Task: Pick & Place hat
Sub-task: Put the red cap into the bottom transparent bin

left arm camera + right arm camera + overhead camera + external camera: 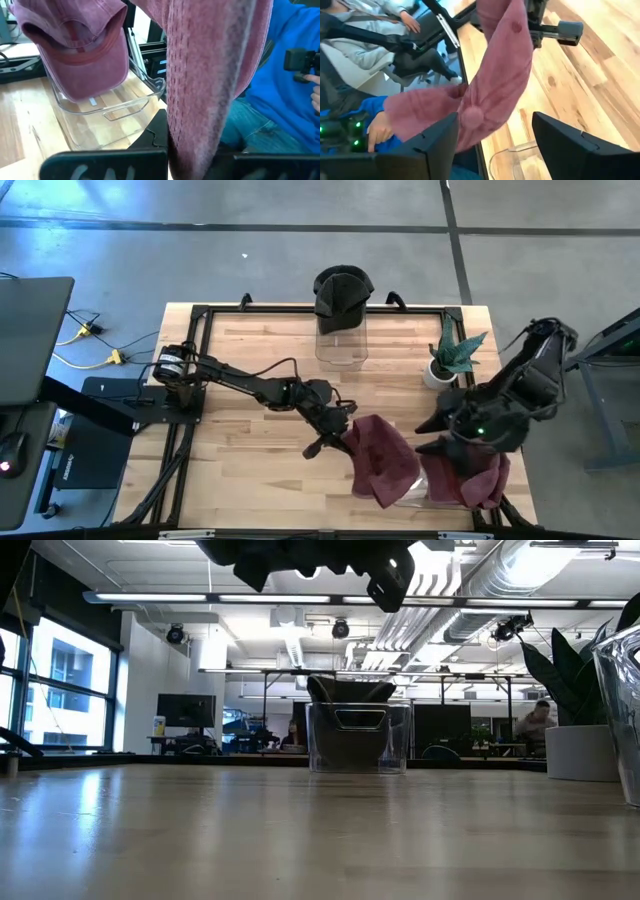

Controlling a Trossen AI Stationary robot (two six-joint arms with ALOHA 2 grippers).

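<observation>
Here we keep our left gripper (pixel 345 432) clamped on the maroon cap (pixel 385 460), hanging it just beside the clear container (pixel 425 490) so it stays aloft, while our right gripper (pixel 440 435), fingers spread apart, waits alongside, freed.

A: Where's the left arm?
B: Stretched across the table's middle, left gripper (pixel 345 430) clamped shut.
A: And the right?
B: Folded at the near right corner, right gripper (pixel 437 435) spread wide.
</observation>
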